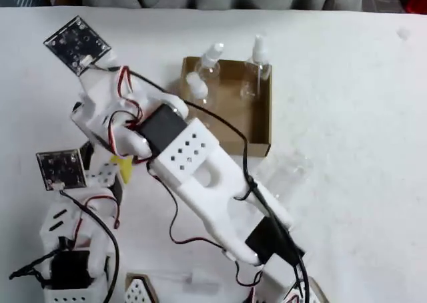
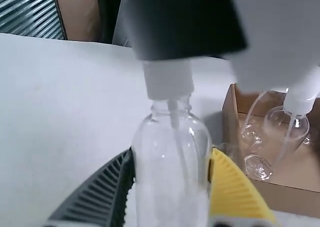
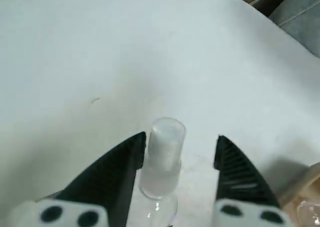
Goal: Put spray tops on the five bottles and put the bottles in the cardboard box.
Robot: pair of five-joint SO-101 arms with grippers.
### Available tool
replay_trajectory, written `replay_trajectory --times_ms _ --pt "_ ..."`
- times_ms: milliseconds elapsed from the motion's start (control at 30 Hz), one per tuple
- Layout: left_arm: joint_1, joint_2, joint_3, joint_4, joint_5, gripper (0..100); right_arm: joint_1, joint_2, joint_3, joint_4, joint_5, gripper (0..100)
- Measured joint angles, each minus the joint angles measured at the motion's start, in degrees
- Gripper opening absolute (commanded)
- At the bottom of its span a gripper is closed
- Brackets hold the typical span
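Observation:
A clear bottle [image 2: 170, 172] stands upright with my left gripper [image 2: 170, 199] shut on its body, one grey finger and one yellow finger [image 1: 123, 167] pressing its sides. A white spray top [image 2: 168, 79] sits on its neck, the tube hanging inside. My right gripper [image 3: 181, 139] stands open around that spray top [image 3: 165, 142], one black finger close to it and the other apart. In the high view the right arm covers this bottle. The cardboard box [image 1: 257, 126] holds three bottles with spray tops [image 1: 208, 59].
A clear bottle [image 1: 287, 169] lies on the white table to the right of the box. A loose spray top [image 1: 193, 279] with its tube lies near the front edge. The right arm [image 1: 200, 176] crosses the table's middle diagonally.

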Motion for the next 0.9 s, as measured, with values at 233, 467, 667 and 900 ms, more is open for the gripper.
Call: replay_trajectory --times_ms 233,467,667,900 --pt "-0.3 0.0 0.0 0.0 0.0 2 1.1 -3.2 0.0 0.0 0.0 1.9" --pt "-1.1 0.0 0.0 0.0 0.0 2 2.4 -4.9 0.0 0.4 0.0 2.9" --pt "-2.5 0.0 0.0 0.0 0.0 2 2.5 -4.9 0.0 0.5 0.0 1.6" --pt "-2.5 0.0 0.0 0.0 0.0 2 2.5 -4.9 0.0 1.0 0.0 1.6"
